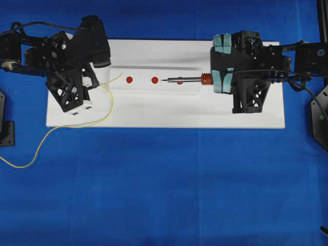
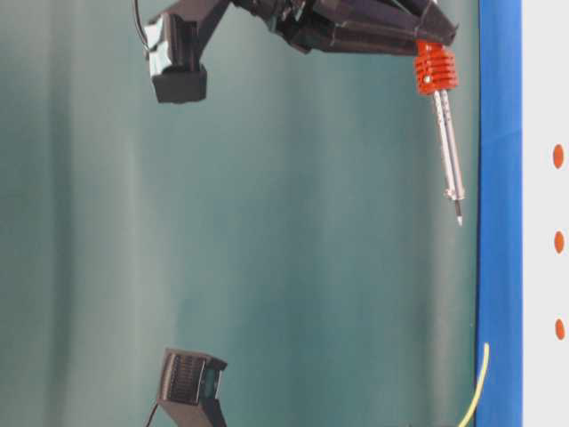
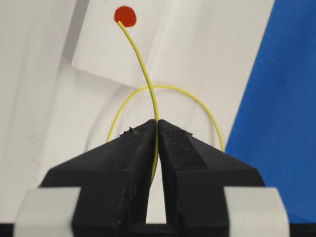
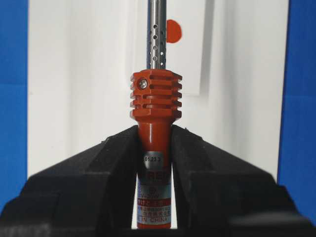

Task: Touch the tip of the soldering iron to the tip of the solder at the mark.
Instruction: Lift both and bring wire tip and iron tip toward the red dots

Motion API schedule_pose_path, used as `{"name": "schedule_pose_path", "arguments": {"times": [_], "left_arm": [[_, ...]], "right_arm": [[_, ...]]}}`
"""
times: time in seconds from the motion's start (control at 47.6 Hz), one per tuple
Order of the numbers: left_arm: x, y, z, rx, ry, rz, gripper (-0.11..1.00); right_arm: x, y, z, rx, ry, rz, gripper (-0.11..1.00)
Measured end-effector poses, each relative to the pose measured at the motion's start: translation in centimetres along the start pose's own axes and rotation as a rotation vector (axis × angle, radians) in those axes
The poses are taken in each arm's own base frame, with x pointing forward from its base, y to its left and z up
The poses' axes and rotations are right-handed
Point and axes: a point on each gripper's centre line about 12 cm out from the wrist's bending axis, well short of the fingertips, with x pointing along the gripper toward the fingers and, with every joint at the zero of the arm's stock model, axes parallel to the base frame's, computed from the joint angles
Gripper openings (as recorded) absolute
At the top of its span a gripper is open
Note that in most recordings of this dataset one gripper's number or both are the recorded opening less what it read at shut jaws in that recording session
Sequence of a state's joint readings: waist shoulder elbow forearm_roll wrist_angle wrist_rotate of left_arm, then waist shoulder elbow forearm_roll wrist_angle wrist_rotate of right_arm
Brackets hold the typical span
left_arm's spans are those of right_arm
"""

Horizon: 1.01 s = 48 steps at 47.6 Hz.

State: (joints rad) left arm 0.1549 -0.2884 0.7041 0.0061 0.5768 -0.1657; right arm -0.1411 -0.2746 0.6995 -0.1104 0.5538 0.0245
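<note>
The left gripper [image 3: 157, 133] is pressed tight on the solder [image 3: 148, 84], w/ the thin yellow wire pinched between the two black tips. In the left wrist view the wire goes up from the jaws toward 11 o'clock, and its tip sits just at the lower edge of a red dot [image 3: 125, 16] on the white board [image 3: 44, 98]. Can't tell if the tip touches the board. Behind the jaws the wire makes a round loop. In the overhead view the rest of the solder runs off the board at about 7 o'clock onto the blue cloth [image 1: 164, 195].

The right gripper [image 4: 154, 148] is squeezed on the soldering iron [image 4: 154, 113], holding its red body just under the orange-red ribbed collar. The silver shaft w/ small holes points to 12 o'clock in the right wrist view, next to a red dot at its 1 o'clock.

From above, the iron lies level & points to 9 o'clock. Its thin tip is near the middle dot [image 1: 155, 80], on that dot's 3 o'clock side. The solder tip is by the left dot [image 1: 129, 79], at its 10-11 o'clock side. The two tips are well apart.

In the table-level view the iron tip hangs off the board, not touching.
</note>
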Motion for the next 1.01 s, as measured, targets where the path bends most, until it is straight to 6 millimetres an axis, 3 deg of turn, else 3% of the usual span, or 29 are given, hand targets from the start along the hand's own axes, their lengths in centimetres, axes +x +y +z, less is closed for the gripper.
{"name": "schedule_pose_path", "arguments": {"times": [0.147, 0.504, 1.007], "left_arm": [[0.3, -0.1, 0.4, -0.002, 0.002, 0.0, 0.01], [4.2, 0.0, -0.2, 0.0, 0.109, 0.018, 0.01], [5.1, 0.0, 0.0, 0.002, 0.127, 0.02, 0.01]], "right_arm": [[0.2, 0.0, 0.1, 0.0, 0.005, 0.0, 0.07], [0.8, 0.0, 0.0, 0.0, 0.023, 0.001, 0.07], [1.9, -0.2, -0.2, 0.009, 0.054, -0.002, 0.07]]}}
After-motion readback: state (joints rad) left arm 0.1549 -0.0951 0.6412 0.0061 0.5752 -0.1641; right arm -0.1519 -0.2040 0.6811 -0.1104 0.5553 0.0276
